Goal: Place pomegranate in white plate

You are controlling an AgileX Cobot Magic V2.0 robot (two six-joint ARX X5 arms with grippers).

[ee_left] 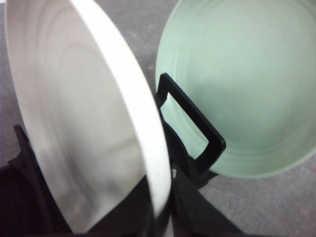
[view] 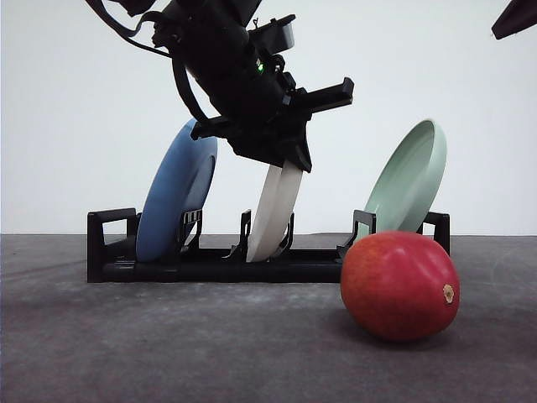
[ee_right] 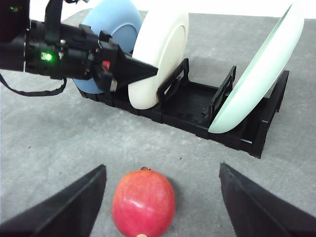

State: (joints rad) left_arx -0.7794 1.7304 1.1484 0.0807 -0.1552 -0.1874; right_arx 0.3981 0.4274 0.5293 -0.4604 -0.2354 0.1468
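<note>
Left claw: I see it clamped on the top rim of the white plate, one finger on each face; in the left wrist view the rim runs straight down between the fingers.
White plate: stands on edge in the middle slot of the black rack, directly under the left claw, leaning slightly.
Blue plate: in the rack slot just beside the left claw, on the side away from the fruit.
Pale green plate: in the end slot on the left claw's other side, tilted, well apart from it.
Right claw: spread wide, fingers far apart, held up and away from the fruit, not touching it.
Pomegranate: lies on the grey counter below and away from the right claw's open fingers, in front of the rack's green-plate end; tan nub points sideways. Not in any plate.
</note>
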